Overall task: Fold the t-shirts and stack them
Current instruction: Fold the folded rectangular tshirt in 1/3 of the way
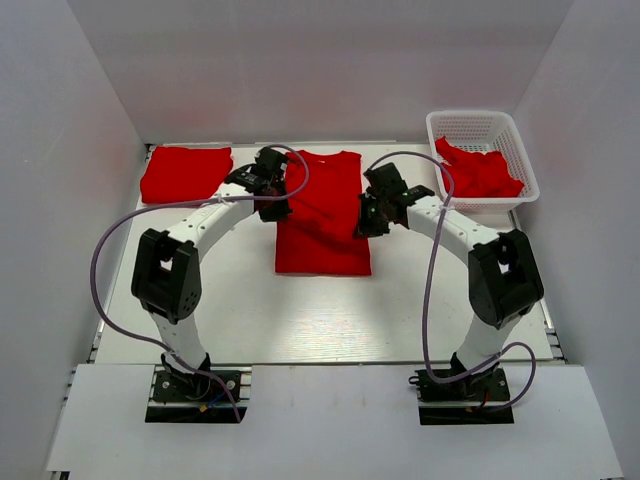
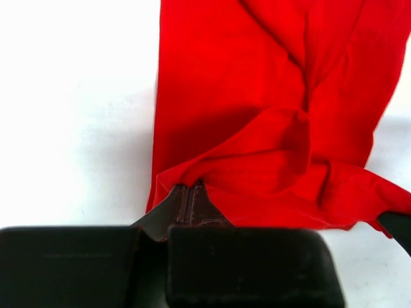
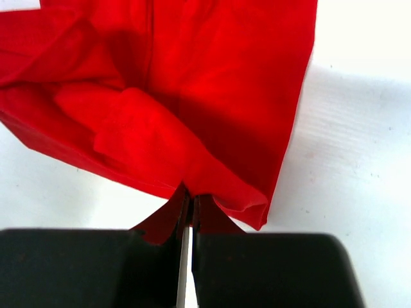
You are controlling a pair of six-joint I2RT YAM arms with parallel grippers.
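you are partway through, by the look of it. one folded t-shirt (image 1: 186,173) lies flat as a neat rectangle at the far left corner of the desk (image 1: 320,320), which looks like the start of the stack.

the middle t-shirt (image 1: 322,215) is the one in hand. it lies lengthwise at the centre of the desk, collar at the far end and hem toward the arms, and it reads as a narrow strip, so i judge its sides are already turned in. your left tool (image 2: 191,192) is pressed together on a pinch of cloth at the shirt's left edge, with the fabric ruffled up just beyond the fingertips. your right tool (image 3: 188,196) is likewise closed on a raised fold at the right edge, near a corner of the cloth. from above, the left tool sits a bit farther up the shirt than the right one.

what is left on this shirt, as i judge it, is the crosswise fold and then the carry over onto the folded one at the far left.

more red t-shirts (image 1: 478,172) lie crumpled in the white basket (image 1: 470,119) at the far right. how many you cannot tell from these views, but each needs the full fold and stack.
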